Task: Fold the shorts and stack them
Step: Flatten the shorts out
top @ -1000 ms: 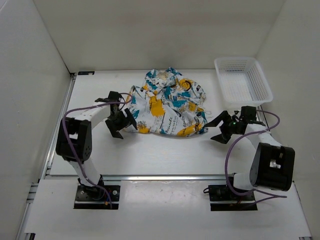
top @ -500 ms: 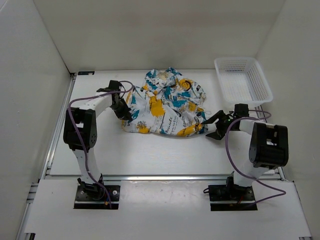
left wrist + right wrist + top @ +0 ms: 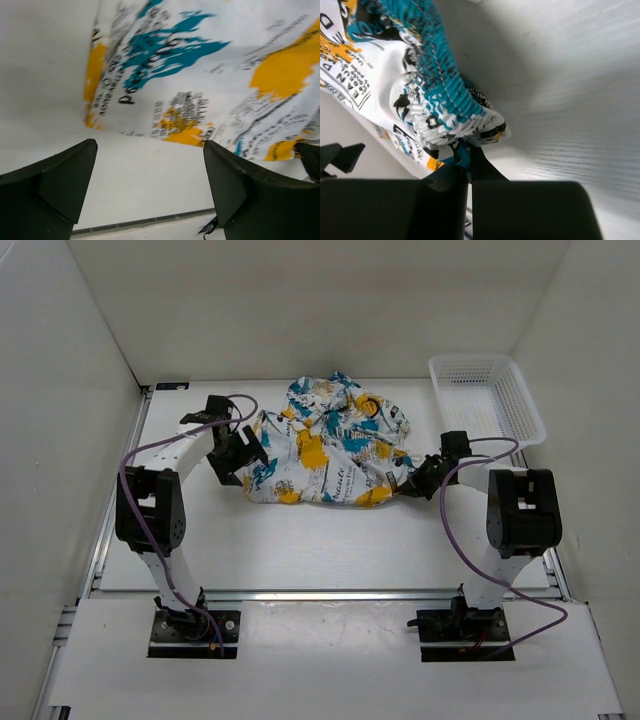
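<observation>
Your left gripper (image 3: 236, 454) stands at the left edge of the shorts (image 3: 330, 448), jaws apart over the bare worktop (image 3: 300, 540). The shorts lie crumpled mid-worktop. Your right gripper (image 3: 414, 479) has its jaws clamped on their gathered right edge. The basket (image 3: 487, 400) sits far right.

A white lattice basket (image 3: 487, 400) sits at the table's (image 3: 300, 540) far right corner.
</observation>
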